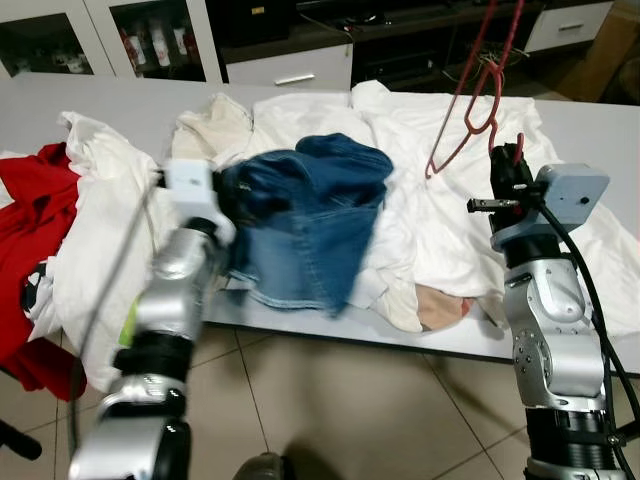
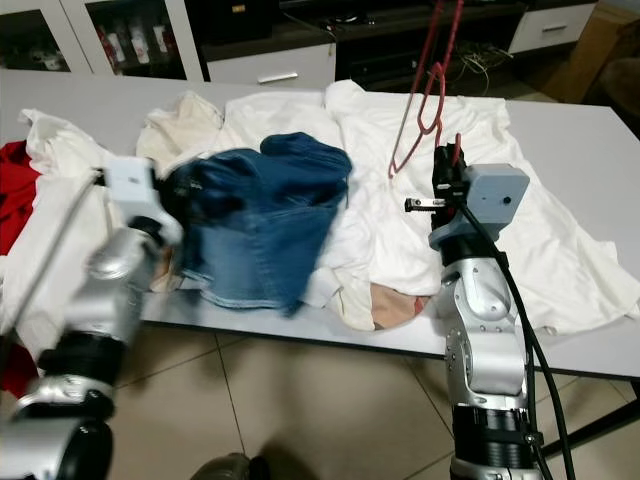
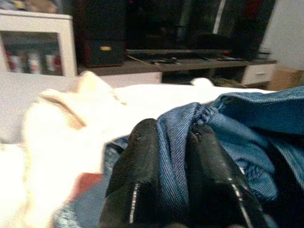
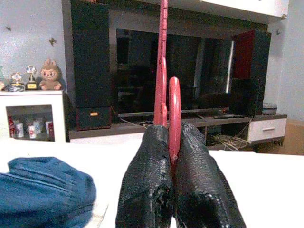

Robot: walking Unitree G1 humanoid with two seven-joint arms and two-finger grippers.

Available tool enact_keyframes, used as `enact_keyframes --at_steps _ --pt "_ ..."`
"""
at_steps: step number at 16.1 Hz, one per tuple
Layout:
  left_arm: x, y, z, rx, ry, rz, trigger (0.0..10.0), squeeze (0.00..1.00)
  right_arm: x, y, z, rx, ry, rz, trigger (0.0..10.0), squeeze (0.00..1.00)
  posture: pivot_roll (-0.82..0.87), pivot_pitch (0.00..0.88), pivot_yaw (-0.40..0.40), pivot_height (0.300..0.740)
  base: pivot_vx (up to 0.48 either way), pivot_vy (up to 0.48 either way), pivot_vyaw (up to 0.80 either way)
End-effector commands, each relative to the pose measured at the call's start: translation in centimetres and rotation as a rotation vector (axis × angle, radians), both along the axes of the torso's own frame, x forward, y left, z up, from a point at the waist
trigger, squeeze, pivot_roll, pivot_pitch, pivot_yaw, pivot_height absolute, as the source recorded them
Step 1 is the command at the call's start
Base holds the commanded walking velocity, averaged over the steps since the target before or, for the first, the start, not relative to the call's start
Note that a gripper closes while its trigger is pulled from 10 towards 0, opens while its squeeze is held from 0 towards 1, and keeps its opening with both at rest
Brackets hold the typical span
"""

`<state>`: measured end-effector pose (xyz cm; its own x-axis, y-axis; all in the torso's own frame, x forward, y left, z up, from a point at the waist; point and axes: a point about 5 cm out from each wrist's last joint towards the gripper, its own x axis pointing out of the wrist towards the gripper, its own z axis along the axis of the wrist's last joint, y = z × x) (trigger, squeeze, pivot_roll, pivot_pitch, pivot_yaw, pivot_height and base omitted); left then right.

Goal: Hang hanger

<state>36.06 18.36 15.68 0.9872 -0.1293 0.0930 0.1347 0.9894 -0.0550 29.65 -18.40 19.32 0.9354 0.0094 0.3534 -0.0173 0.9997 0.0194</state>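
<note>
Two grips: the right gripper [image 1: 510, 160] pinches the red wire hanger [image 1: 478, 90], upper right; the left gripper [image 3: 173, 142] clamps blue denim shorts [image 1: 310, 225], centre. Keeping the hanger steady should ease threading.

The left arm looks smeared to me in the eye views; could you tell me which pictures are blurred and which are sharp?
Both eye views: the left gripper and the jeans are motion-blurred, the right gripper and red hanger sharp. Left wrist view: fingers and held denim sharp, the background blurred, the white clothes washed out. Right wrist view: fingers crisp, the background dim.
</note>
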Motion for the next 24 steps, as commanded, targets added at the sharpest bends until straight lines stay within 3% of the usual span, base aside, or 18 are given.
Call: enact_keyframes --at_steps 1,2,4,6,8,9,10,11,12,13,14,15,17,19,20,22,23,24 --pt "0.3 0.9 0.8 0.005 -0.029 0.033 0.0 0.00 0.0 -0.1 0.3 0.006 -0.009 -0.002 10.0 0.00 0.09 0.017 0.044 0.740 0.000 0.000 0.00" --pt "0.4 1.4 1.0 0.013 -0.034 0.046 0.0 0.00 0.0 -0.2 0.3 0.007 -0.009 -0.003 10.0 0.00 0.09 0.018 0.044 0.740 0.000 0.000 0.00" --pt "1.0 4.8 2.3 0.046 -0.053 0.145 0.0 0.00 -0.1 -0.2 0.4 0.007 -0.009 -0.006 10.0 0.00 0.09 0.018 0.042 0.740 0.000 0.000 0.00" --pt "1.0 7.0 2.4 0.045 -0.037 0.231 0.0 0.00 -0.1 -0.3 0.3 0.006 -0.007 -0.006 10.0 0.00 0.09 0.020 0.041 0.740 0.000 0.000 0.00" --pt "0.4 9.7 1.7 0.055 0.011 0.361 0.0 0.00 -0.2 -0.3 0.3 0.004 -0.007 -0.006 10.0 0.00 0.08 0.022 0.041 0.740 0.000 0.000 0.00" --pt "0.3 10.2 1.4 0.066 0.030 0.390 0.0 0.00 -0.2 -0.3 0.3 0.004 -0.007 -0.006 10.0 0.00 0.08 0.022 0.041 0.740 0.000 0.000 0.00" --pt "0.0 10.6 0.1 0.091 0.119 0.430 0.0 0.00 -0.2 -0.3 0.3 0.003 -0.005 -0.006 10.0 0.00 0.08 0.023 0.040 0.740 0.000 0.000 0.00" --pt "-0.3 11.0 -1.4 0.123 0.214 0.469 4.2 0.00 -0.2 -0.3 0.3 0.002 -0.004 -0.006 10.0 0.00 0.08 0.023 0.040 0.740 0.000 0.000 0.00" --pt "-0.4 11.1 -1.9 0.132 0.240 0.478 4.2 0.00 -0.2 -0.3 0.3 0.001 -0.003 -0.006 10.0 0.00 0.08 0.023 0.040 0.740 0.000 0.000 0.00" --pt "-0.7 11.0 -3.0 0.149 0.301 0.488 10.0 0.00 -0.2 -0.3 0.3 0.001 -0.004 -0.006 10.0 0.00 0.08 0.024 0.040 0.740 0.000 0.000 0.00" --pt "-0.9 11.0 -3.7 0.161 0.336 0.498 10.0 0.00 -0.2 -0.3 0.3 0.001 -0.004 -0.006 10.0 0.00 0.08 0.024 0.040 0.740 0.000 0.000 0.00" --pt "-1.1 11.1 -4.0 0.177 0.347 0.522 10.0 1.00 -0.2 -0.3 0.3 0.000 -0.003 -0.007 10.0 0.00 0.08 0.024 0.040 0.740 0.000 0.000 0.00" --pt "-1.3 11.3 -4.2 0.214 0.359 0.554 10.0 1.00 -0.2 -0.3 0.3 0.000 -0.001 -0.007 10.0 0.00 0.08 0.024 0.040 0.740 0.000 0.000 0.00" --pt "-1.1 11.6 -3.1 0.200 0.289 0.629 10.0 1.00 -0.2 -0.4 0.3 0.000 0.000 -0.006 10.0 0.00 0.08 0.025 0.040 0.740 0.000 0.000 0.00" --pt "-0.2 10.2 0.6 0.115 -0.012 0.558 10.0 0.00 -0.2 -0.4 0.3 0.000 -0.001 -0.007 10.0 0.00 0.08 0.025 0.039 0.740 0.000 0.000 0.00" --pt "-0.1 8.4 2.4 0.136 -0.164 0.457 10.0 0.00 -0.2 -0.4 0.2 0.001 0.000 -0.006 10.0 0.00 0.08 0.025 0.039 0.740 0.000 0.000 0.00" --pt "-0.1 6.8 3.4 0.157 -0.261 0.368 10.0 0.56 -0.2 -0.3 0.2 0.001 0.002 -0.004 10.0 0.00 0.09 0.023 0.040 0.740 0.000 0.000 0.00" --pt "-0.1 5.6 3.5 0.169 -0.294 0.301 10.0 1.00 -0.2 -0.2 0.2 0.002 0.001 -0.002 10.0 0.00 0.09 0.023 0.040 0.740 0.000 0.000 0.00"
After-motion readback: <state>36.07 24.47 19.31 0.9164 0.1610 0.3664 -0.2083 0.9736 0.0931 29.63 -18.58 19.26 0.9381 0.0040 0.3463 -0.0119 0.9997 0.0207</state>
